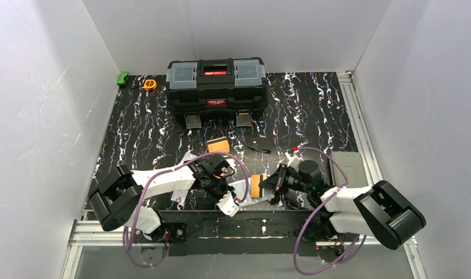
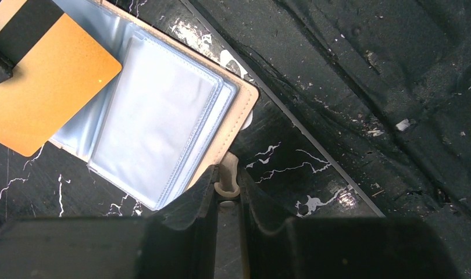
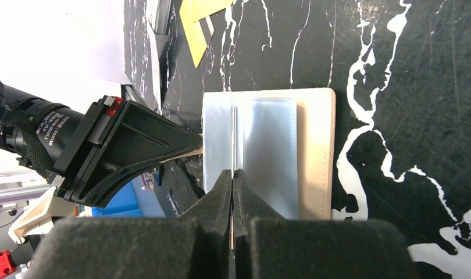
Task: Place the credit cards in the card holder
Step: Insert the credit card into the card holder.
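Centrally, left hand pinching card holder tab, right hand clamping orange card, toolbox behind.

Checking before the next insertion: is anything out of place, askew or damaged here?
Nothing looks damaged or spilled. One orange card lies alone by the black toolbox, well apart from the open card holder.

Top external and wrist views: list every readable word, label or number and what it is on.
Red label on the black toolbox: white lettering, too blurred to read.
Black camera barrel, right wrist view: white print, too small to read.
Orange card: no print visible.
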Controlling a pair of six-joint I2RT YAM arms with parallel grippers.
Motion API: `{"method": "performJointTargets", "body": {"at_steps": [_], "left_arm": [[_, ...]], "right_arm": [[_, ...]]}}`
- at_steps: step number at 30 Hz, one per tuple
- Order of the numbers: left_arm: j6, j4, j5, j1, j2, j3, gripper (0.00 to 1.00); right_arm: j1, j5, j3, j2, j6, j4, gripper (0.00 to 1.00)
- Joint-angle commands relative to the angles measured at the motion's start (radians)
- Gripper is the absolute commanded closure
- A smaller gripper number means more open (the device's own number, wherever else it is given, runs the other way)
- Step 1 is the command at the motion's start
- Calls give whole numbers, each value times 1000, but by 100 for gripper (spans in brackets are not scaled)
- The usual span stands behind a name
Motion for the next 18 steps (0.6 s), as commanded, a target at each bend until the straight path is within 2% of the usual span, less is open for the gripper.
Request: {"method": "performJointTargets", "body": {"at_steps": [1, 11, 18], "left_arm": [[-15, -53, -47, -9, 17, -51, 94], [-13, -50, -63, -16, 21, -50, 94], [-15, -46, -67, -21, 22, -51, 94]], "right_arm": [[-1, -18, -5, 16, -4, 55, 99], [-1, -97, -19, 197, 50, 276, 99], [-1, -136, -13, 217, 8, 224, 99]]}}
